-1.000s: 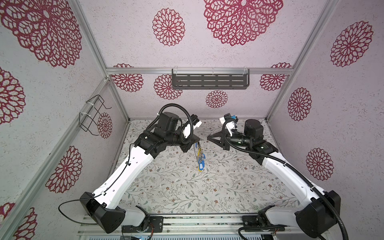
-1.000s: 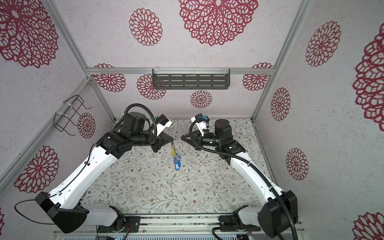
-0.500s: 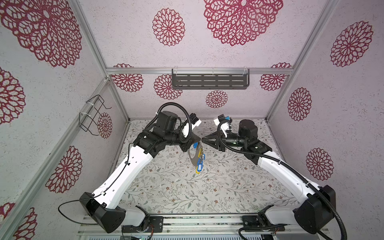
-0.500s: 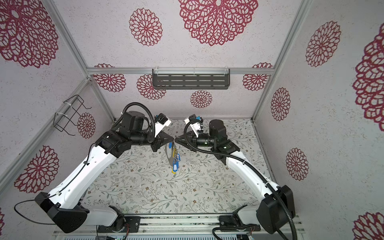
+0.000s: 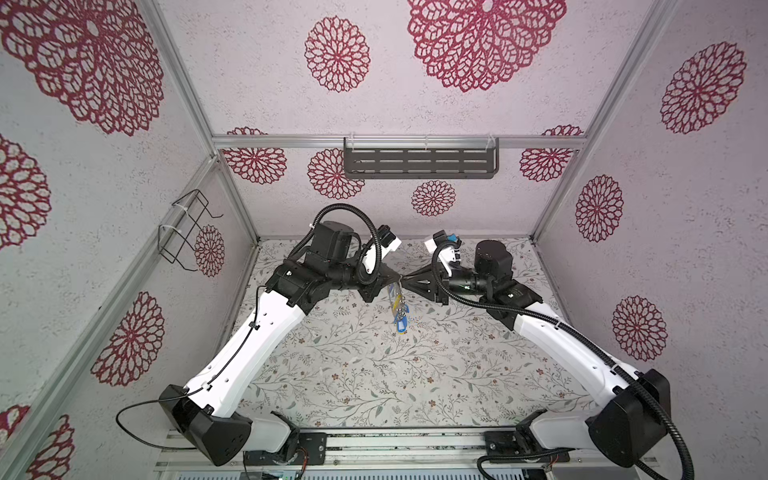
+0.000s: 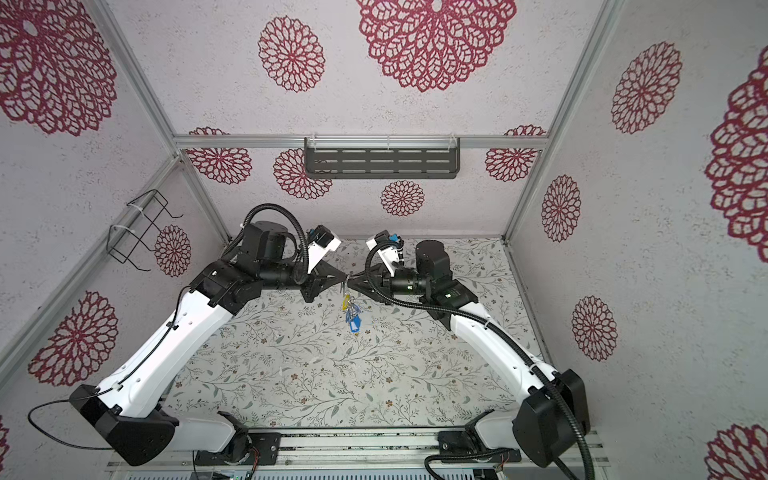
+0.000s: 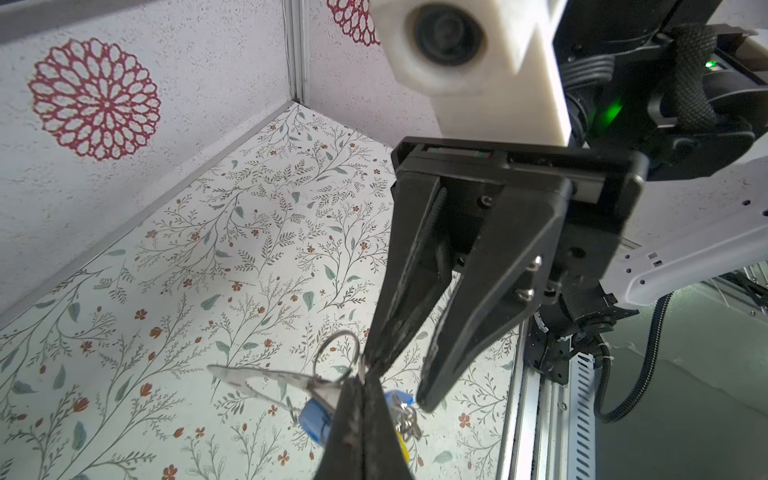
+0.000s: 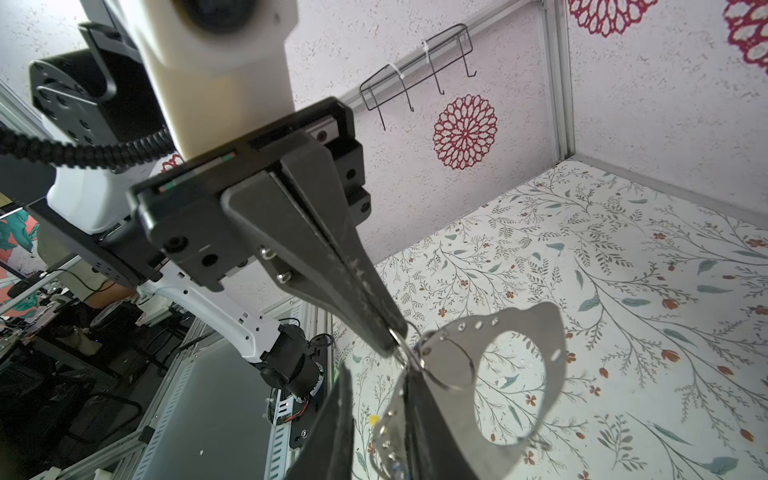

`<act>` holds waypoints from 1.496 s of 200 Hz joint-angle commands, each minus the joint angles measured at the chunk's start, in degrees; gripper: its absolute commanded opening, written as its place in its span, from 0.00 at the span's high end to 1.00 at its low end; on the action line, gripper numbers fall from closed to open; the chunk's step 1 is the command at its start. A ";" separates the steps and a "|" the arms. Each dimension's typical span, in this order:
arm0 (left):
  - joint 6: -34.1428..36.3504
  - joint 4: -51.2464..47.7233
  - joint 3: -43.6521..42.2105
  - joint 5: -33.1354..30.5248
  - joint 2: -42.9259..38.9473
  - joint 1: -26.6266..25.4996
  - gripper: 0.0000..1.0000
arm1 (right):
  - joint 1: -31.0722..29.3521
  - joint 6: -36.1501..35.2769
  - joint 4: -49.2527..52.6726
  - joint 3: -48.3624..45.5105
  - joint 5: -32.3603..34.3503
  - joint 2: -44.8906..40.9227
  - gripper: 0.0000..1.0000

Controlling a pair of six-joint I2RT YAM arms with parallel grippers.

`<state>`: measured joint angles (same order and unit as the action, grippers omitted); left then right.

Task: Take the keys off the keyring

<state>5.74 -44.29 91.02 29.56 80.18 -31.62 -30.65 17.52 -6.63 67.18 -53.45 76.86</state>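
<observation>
Top views: left gripper (image 5: 397, 276) and right gripper (image 5: 409, 279) tip to tip above far-centre worktop (image 5: 353, 365), keys (image 5: 400, 318) hanging under them.
Right wrist view: left gripper pinched tight on keyring (image 8: 536, 324) edge; right gripper jaws apart, keyring rim between them, contact unclear. Blue and yellow keys on the keyring.

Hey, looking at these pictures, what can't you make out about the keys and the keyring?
How many keys: in both top views the bunch is too small and overlapping; in the left wrist view the left gripper covers most of it.
Which holes of the keyring they hang from: in the right wrist view the right gripper and the picture's edge hide that part.
Label writing: too small everywhere.
</observation>
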 commanded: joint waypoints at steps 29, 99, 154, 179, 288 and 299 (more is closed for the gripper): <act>-0.03 1.40 1.44 2.93 -0.56 0.41 1.00 | 1.45 -0.89 -1.18 2.17 0.76 -1.34 0.79; -0.41 1.60 1.55 3.42 -0.29 0.36 1.00 | 0.51 3.38 -7.22 2.19 -1.78 0.44 0.79; -0.64 2.18 1.86 3.62 -0.03 0.41 1.00 | -1.00 3.28 -7.38 2.34 -2.16 1.32 0.79; -0.75 2.22 1.80 3.56 -0.03 0.41 1.00 | -1.25 3.31 -7.56 2.28 -2.01 1.45 0.86; -2.30 4.96 0.11 -7.56 -0.68 0.52 0.58 | -1.22 3.23 -10.11 -0.81 6.25 -1.41 1.00; -2.30 6.95 -2.57 -11.39 -2.56 0.92 0.42 | -0.70 3.72 -11.43 -1.71 6.92 -2.25 1.00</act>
<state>3.38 -42.46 91.02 26.81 80.16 -30.85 -31.59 20.60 -12.78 66.59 -50.57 78.24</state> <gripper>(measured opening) 0.398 0.055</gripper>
